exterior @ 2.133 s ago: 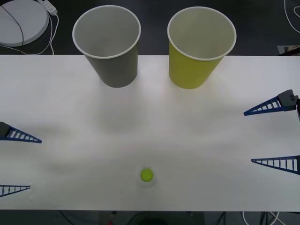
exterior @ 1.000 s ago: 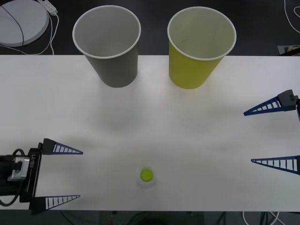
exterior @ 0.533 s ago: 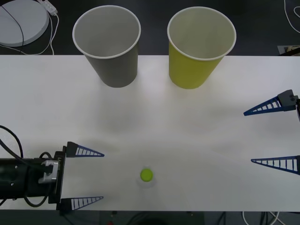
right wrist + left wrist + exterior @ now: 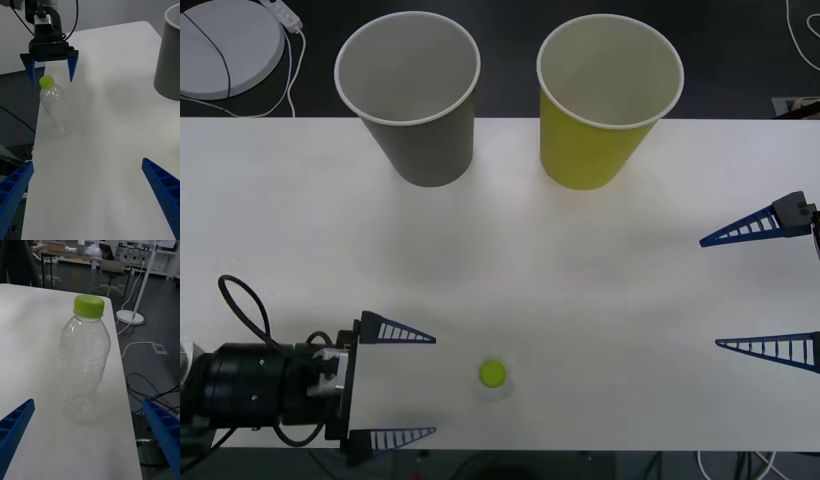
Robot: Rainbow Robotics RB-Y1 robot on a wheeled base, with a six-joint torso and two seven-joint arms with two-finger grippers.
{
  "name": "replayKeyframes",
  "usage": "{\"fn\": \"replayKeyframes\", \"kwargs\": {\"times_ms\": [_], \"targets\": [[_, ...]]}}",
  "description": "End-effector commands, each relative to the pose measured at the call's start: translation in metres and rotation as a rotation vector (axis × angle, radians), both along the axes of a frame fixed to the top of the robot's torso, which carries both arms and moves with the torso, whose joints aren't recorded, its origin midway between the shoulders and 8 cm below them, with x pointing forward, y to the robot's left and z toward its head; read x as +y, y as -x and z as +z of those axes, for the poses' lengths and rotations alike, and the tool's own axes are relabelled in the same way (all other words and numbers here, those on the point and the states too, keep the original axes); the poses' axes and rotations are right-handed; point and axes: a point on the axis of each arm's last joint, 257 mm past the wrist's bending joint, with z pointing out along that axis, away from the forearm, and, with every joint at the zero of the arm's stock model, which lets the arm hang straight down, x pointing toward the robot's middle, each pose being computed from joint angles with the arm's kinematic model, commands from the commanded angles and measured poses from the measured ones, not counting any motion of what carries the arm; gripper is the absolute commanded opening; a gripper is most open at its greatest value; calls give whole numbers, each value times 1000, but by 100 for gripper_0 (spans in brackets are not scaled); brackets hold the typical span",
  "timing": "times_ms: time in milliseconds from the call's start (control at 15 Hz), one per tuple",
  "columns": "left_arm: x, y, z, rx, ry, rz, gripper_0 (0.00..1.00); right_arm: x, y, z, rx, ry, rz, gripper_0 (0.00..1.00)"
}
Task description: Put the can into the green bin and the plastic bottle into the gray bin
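The plastic bottle (image 4: pixel 493 376) stands upright near the table's front edge, clear with a lime-green cap (image 4: pixel 89 306); it also appears as the plastic bottle (image 4: pixel 56 107) in the right wrist view. My left gripper (image 4: pixel 430 385) is open just left of it, fingers pointing at the bottle and apart from it. That left gripper (image 4: pixel 50 71) shows behind the bottle in the right wrist view. The gray bin (image 4: pixel 415 100) and the green bin (image 4: pixel 600 105) stand at the table's far edge. My right gripper (image 4: pixel 710 292) hangs open at the right side. The can is out of view.
The white table (image 4: pixel 580 260) ends just in front of the bottle. A white round base (image 4: pixel 225 45) with cables lies on the floor beyond the far left corner. Floor cables and a lamp base (image 4: pixel 129 317) lie past the table edge.
My left arm has slid rightward along the front edge, bringing its open gripper from the left border to just beside the bottle. The right arm, bottle and bins have stayed put.
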Motion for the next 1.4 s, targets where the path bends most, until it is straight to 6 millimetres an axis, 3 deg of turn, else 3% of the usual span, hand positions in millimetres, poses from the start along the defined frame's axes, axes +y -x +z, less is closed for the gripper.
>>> {"fn": "replayKeyframes", "kwargs": {"times_ms": [67, 867, 1400], "targets": [[-12, -2, -3, -7, 7, 4, 100, 0, 0, 0, 0, 0, 0, 100], [-59, -9, -8, -57, 39, 2, 100, 0, 0, 0, 0, 0, 0, 100], [-79, -11, -5, -64, 66, 7, 100, 0, 0, 0, 0, 0, 0, 100]]}}
